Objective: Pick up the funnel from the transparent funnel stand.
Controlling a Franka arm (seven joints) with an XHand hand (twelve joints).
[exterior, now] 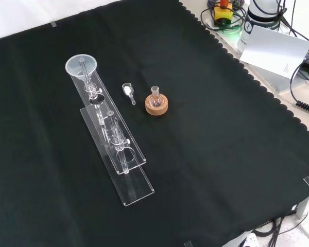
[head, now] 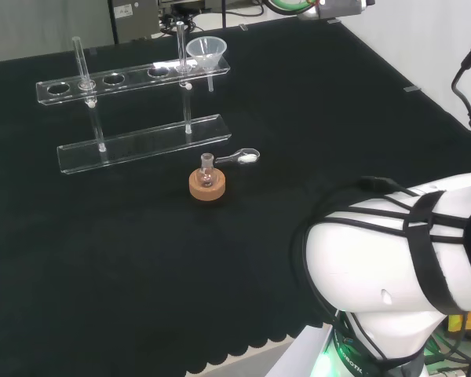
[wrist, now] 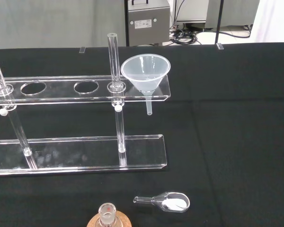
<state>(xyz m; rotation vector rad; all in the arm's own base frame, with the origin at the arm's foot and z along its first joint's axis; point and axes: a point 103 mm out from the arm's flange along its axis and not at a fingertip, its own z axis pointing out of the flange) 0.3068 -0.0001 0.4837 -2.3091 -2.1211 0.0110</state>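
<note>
At the right end of the clear funnel stand in the head view: funnel sitting upright in the last hole, stem hanging below the shelf. Nearer the camera: small flask standing in a cork ring, scoop lying just beside. Hand's state: cannot tell.

Clear funnel: seated upright in end hole of transparent funnel stand, stem hanging below upper shelf. Two empty holes alongside. Small clear scoop with white powder on black cloth, beside small flask on cork ring.
</note>
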